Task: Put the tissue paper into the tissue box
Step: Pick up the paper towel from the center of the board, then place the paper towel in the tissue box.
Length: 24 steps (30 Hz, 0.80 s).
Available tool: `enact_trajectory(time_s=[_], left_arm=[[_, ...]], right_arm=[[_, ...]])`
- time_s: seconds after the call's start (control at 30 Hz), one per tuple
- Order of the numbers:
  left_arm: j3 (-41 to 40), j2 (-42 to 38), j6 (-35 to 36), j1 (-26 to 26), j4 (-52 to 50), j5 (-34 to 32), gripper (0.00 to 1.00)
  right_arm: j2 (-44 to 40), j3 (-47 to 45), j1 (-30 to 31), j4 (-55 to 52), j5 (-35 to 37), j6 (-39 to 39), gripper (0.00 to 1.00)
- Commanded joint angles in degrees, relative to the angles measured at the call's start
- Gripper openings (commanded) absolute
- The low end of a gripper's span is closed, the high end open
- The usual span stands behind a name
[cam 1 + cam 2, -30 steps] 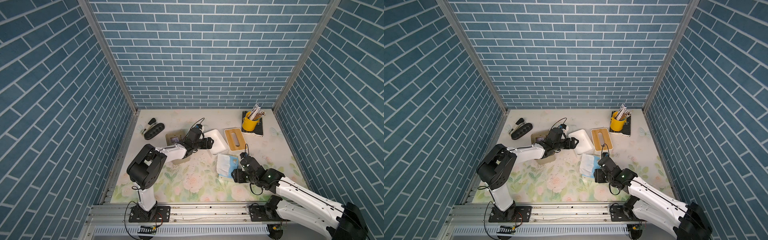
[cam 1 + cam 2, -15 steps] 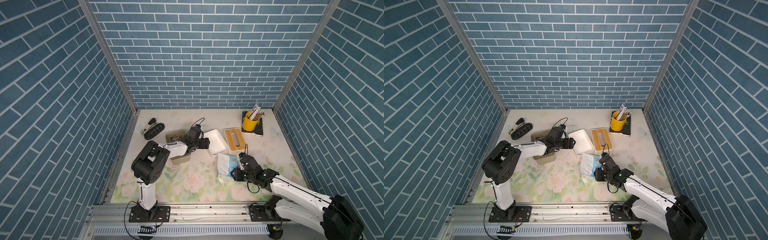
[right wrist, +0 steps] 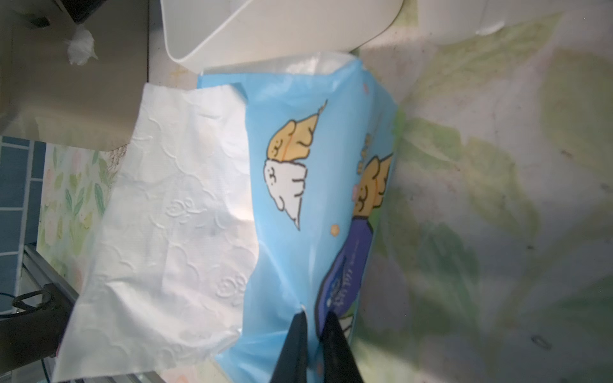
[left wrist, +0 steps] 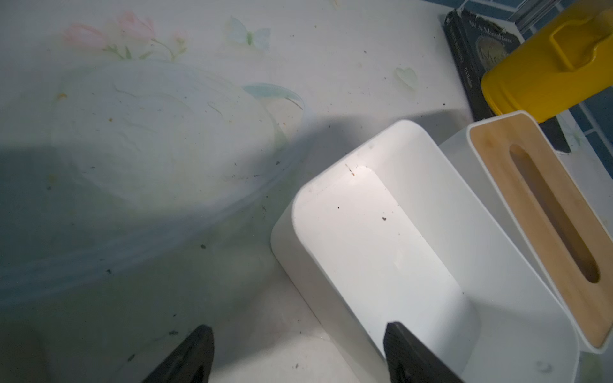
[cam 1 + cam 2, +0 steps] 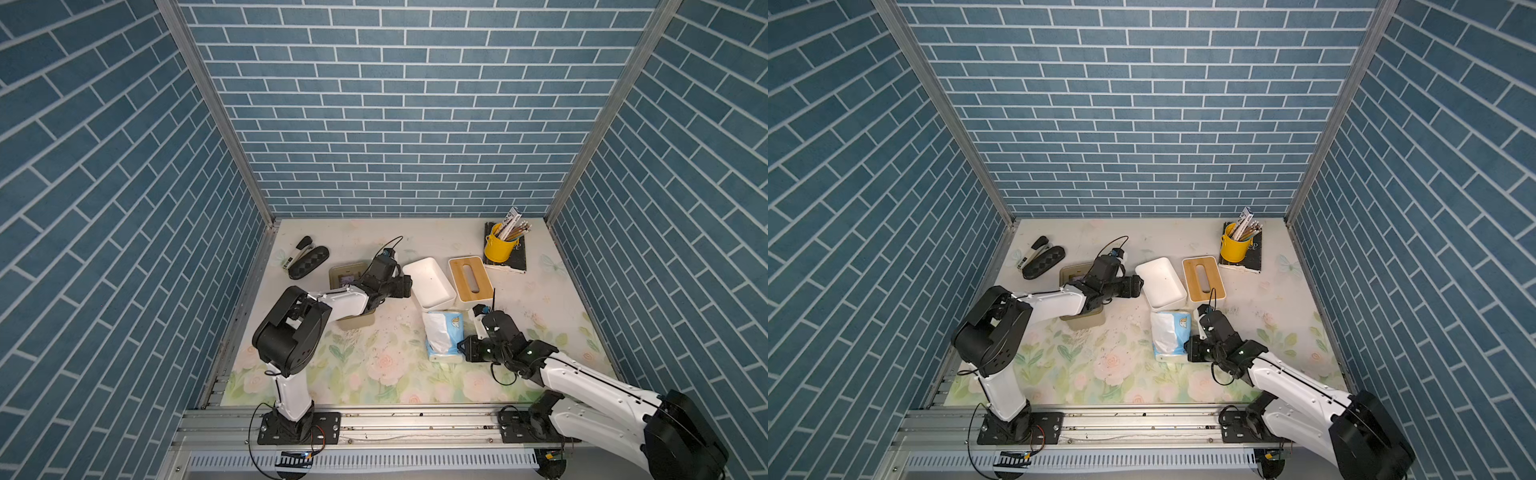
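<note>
The tissue paper [image 5: 442, 334] [image 5: 1170, 334] is a light blue plastic pack with white sheets spilling from its open side, lying on the floral mat. My right gripper [image 5: 461, 348] [image 3: 316, 313] is shut on a fold of the pack's blue wrapper [image 3: 298, 185] at its near right edge. The tissue box [image 5: 428, 282] [image 5: 1160, 282] [image 4: 381, 238] is white, open and empty, just behind the pack. Its wooden slotted lid [image 5: 470, 277] [image 4: 544, 212] rests beside it. My left gripper [image 5: 409, 286] [image 4: 300, 328] stands open astride the box's left end wall, touching nothing.
A yellow cup of pencils [image 5: 497, 248] stands on a dark book [image 5: 515, 262] at the back right. A stapler [image 5: 297, 251] and a black case [image 5: 308, 268] lie at the back left. A beige container [image 5: 353, 320] sits under my left forearm. Brick walls enclose three sides.
My right gripper has closed from open onto the pack's wrapper. The left gripper has stayed open by the white box, moving a little to the left.
</note>
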Motion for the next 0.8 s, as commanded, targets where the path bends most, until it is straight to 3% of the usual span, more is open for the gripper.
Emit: enact_trajectory(time_s=[0.0, 0.33, 0.57, 0.77], left_arm=[[-2.28, -4.9, 1.0, 0.26, 3.92, -3.86, 0.85], [-7.36, -11.09, 2.53, 0.32, 7.7, -8.42, 0.86], [-6.92, -9.65, 2.19, 0.32, 7.87, -7.53, 0.86], [-6.66, -8.48, 2.31, 0.28, 7.7, -7.44, 0.86]], right_arm=[[-3.11, 7.0, 0.01, -5.93, -0.62, -2.64, 0.01], [-1.75, 20.93, 0.04, -14.11, 0.44, -8.17, 0.01], [10.2, 32.49, -3.16, -15.64, 4.96, -17.96, 0.01], [21.13, 40.05, -6.98, -14.25, 3.72, -23.43, 0.01]])
